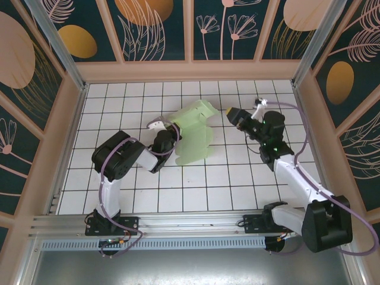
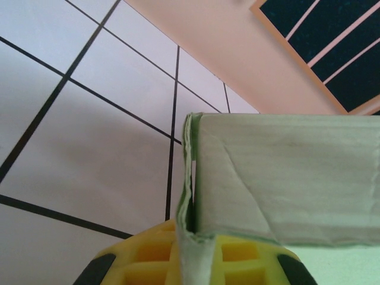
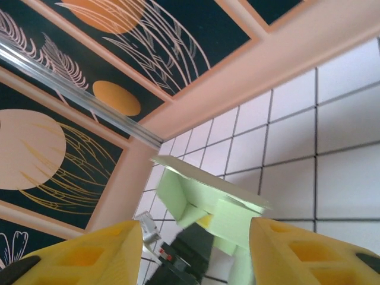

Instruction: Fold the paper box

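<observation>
Left wrist view is showing the left gripper clamping the paper box. Its two yellow fingers are sitting close together, and a thin doubled edge of the pale green card is rising from the narrow slot between them. A creased panel of the card is spreading out to the right of the jaws and ahead of them, above the white tiled table.

From the top external camera, the left gripper is biting the near-left edge of the paper box. The partly folded sheet is reaching away from the jaws across the table, with a raised flap at its far end. The right gripper is hanging just beside that far flap. Its yellow tips are pointing at the flap, and the jaws are not closing on any of the card.

Right wrist view is showing the right gripper standing wide, with its yellow fingers well apart and nothing between them. The paper box is sitting beyond the fingertips, roughly centred on the gap. Its top panel is tilting and smaller flaps are hanging below it
</observation>
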Controlling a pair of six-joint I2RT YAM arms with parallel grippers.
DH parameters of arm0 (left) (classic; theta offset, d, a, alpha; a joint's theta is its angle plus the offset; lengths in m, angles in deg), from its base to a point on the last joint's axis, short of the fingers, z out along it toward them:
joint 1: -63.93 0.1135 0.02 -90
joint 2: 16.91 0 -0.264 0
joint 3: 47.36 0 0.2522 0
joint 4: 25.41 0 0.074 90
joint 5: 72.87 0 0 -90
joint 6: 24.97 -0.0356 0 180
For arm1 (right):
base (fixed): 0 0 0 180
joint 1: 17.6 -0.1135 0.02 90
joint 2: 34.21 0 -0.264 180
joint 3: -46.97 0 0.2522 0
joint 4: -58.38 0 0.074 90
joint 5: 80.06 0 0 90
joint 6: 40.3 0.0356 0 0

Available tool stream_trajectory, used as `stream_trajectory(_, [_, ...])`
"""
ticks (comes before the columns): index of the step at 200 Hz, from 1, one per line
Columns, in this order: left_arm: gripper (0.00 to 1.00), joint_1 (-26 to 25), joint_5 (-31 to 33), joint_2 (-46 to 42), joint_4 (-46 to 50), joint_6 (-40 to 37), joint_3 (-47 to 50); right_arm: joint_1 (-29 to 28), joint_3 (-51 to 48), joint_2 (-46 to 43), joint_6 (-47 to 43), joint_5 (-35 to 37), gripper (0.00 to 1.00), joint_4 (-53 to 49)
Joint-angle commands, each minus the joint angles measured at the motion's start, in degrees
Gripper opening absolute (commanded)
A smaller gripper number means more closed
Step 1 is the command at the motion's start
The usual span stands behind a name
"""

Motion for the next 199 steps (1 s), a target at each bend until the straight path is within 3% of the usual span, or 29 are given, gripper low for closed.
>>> stream_trajectory(1, [0.00, -0.20, 3.01, -1.15, 2.35, 0.78, -1.81, -4.70, 8.99, 3.66, -8.44, 7.16, 0.51, -8.65])
stream_trajectory(65, [0.00, -0.18, 4.65, 0.15, -1.20, 0.93, -0.77, -17.69, 34.25, 22.20, -16.66, 20.41, 0.50, -22.67])
stream_trajectory(100, [0.00, -0.10, 5.66, -0.42, -1.08, -0.21, -0.54, -21.63, 44.53, 31.09, -18.51, 24.96, 0.43, -30.13])
stream_trajectory(135, [0.00, -0.14, 5.38, -0.71, -1.64, -0.18, 0.18, -22.51, 49.66, 36.86, -17.09, 26.63, 0.42, -34.70])
stream_trajectory(199, [0.00, -0.14, 5.51, -0.73, -2.06, -0.14, 0.56, -24.20, 50.17, 39.62, -16.23, 32.07, 0.40, -37.44])
